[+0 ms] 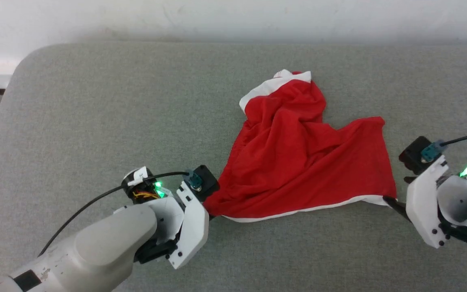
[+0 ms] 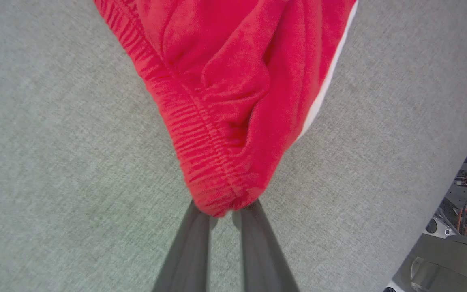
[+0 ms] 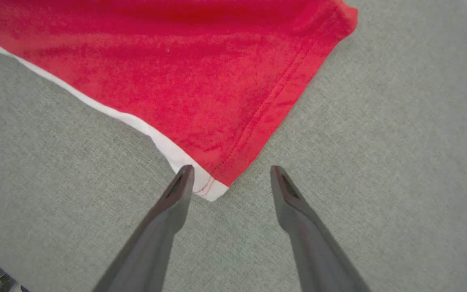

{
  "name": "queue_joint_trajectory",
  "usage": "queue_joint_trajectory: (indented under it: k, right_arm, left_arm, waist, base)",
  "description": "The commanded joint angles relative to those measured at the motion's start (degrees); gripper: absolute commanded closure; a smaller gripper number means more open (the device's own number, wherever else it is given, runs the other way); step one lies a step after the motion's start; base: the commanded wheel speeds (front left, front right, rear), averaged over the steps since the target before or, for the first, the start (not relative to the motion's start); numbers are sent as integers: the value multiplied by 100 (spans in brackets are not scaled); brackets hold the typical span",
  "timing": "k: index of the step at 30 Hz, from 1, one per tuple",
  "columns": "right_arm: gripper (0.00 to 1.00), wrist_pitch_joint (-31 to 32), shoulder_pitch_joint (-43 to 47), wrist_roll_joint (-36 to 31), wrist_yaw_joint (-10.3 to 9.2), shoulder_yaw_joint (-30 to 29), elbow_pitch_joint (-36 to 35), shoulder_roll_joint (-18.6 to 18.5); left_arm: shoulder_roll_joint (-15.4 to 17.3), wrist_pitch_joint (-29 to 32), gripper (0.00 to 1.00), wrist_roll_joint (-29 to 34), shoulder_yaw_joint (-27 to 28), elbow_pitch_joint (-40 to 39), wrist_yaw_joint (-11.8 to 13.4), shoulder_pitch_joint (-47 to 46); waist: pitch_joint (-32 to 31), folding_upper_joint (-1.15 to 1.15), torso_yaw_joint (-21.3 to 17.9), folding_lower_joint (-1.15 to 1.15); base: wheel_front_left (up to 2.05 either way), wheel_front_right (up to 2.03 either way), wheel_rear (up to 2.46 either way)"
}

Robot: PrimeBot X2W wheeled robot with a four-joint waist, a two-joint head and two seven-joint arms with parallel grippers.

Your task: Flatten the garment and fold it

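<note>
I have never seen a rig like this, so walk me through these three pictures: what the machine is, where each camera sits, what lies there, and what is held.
This is a two-armed robot folding clothes. The wide picture comes from a camera on its head, looking down at a grey padded surface. On it lie crumpled red shorts with white trim. The other two pictures come from cameras on each wrist, looking along that arm's two dark fingers. The left pincer is shut on a bunched corner of the shorts at the gathered waistband. The right pincer stands open, one finger at the white-trimmed corner, gripping nothing yet.
</note>
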Motion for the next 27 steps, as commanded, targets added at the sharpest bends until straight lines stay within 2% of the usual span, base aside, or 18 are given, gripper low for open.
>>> queue_joint_trajectory:
  k: [1, 9, 10, 11, 17, 21, 27]
  right_arm:
    - [0, -43, -196, 69, -5, 198, 273, 133]
    - [0, -556, -447, 328, -5, 1371, 1382, 457]
    - [30, -662, -476, 402, -5, 1469, 1434, 446]
    - [100, -795, -504, 474, -5, 1544, 1468, 437]
    - [100, -1954, -677, 525, -5, 1805, 1346, 71]
    - [100, -2749, -729, 521, -5, 1524, 1020, -172]
    - [100, -3395, -923, 443, -5, 672, 399, -454]
  left_arm:
    - [-71, -74, 100, 50, -4, 39, -1, -74]
    - [-256, -349, 100, 55, -4, 266, -1, -151]
    - [-261, -393, 100, 25, -4, 305, -1, -138]
    - [-262, -417, 100, 17, -4, 335, -1, -111]
    - [-282, -782, 100, -79, 43, 513, 0, 113]
    - [-181, -1358, 100, -108, 353, 550, 135, 76]
    - [57, -1919, 100, -65, 901, 141, 442, -372]
  waist:
    - [184, 0, 105, 0]
    - [328, 0, 244, 0]
    - [316, 0, 241, 0]
    - [290, 0, 231, 0]
    - [-31, 0, 165, 0]
    - [-304, 0, 63, 0]
    - [-488, 0, -18, 0]
  base:
    - [0, 0, 0]
    - [0, 0, 0]
    - [0, 0, 0]
    - [0, 0, 0]
    - [0, 0, 0]
    - [0, 0, 0]
    - [0, 0, 0]
